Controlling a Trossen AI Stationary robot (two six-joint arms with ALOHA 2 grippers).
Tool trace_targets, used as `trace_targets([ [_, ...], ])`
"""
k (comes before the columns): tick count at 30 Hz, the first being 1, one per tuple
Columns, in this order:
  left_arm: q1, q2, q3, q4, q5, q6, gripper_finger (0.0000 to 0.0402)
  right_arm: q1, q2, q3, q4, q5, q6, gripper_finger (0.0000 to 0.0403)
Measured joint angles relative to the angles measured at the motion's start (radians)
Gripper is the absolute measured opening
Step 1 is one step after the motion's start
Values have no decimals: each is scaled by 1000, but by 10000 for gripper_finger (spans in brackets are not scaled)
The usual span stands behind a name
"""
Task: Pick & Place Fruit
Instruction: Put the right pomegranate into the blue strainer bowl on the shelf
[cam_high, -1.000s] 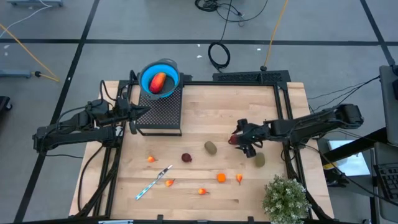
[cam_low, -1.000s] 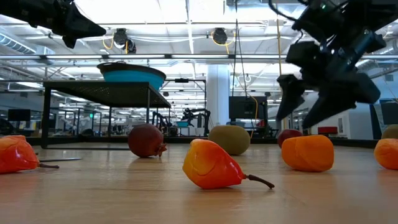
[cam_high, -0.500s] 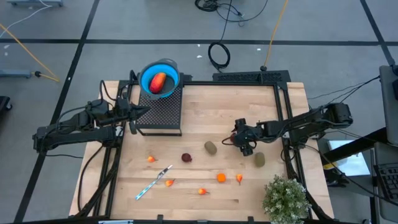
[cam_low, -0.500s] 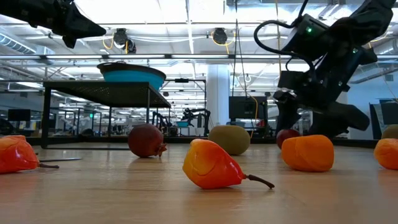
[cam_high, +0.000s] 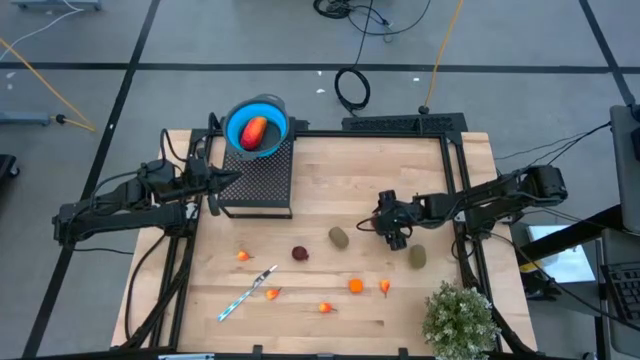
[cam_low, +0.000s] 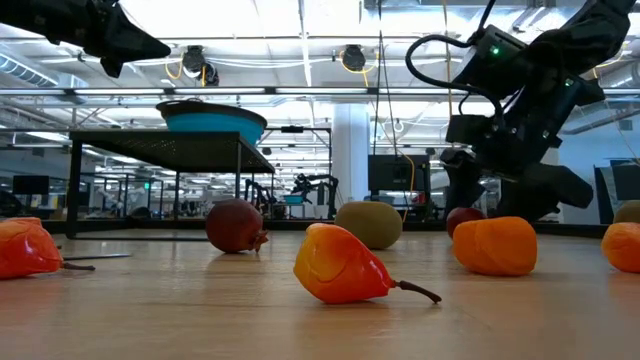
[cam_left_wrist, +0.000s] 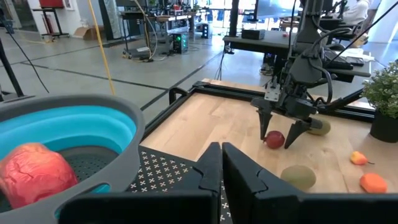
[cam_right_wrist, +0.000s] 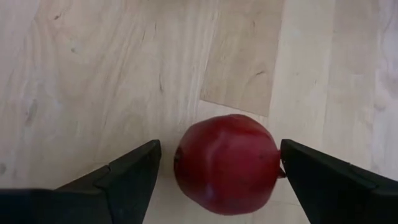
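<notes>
With the right claw (cam_right_wrist: 217, 171) spread wide astride the dark red fruit (cam_right_wrist: 226, 163), lower until centred, then close gently.

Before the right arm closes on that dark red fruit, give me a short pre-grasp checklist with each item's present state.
1. Right gripper open: ok; the fingers stand apart.
2. Dark red fruit between the fingers: ok, a finger on each side, gaps showing.
3. Fruit resting on the table, not lifted: ok.
4. Neighbours clear: ok; the olive-brown oval lies apart from the gripper.
5. Blue bowl has room: ok; it holds only one red-orange piece.
6. Left gripper out of the way: ok, beside the bowl's black stand, fingers shut.
</notes>
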Motion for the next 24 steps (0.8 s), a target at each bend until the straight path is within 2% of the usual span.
trace_targets([
  [16,0,2,0,0,0,-33,15,1,1,-2,31,-11,42,211],
  [19,0,2,0,0,5,-68,9,1,1,-2,70,-12,41,205],
  [24,0,2,0,1,94,-84,10,1,1,-2,160,-13,38,207],
])
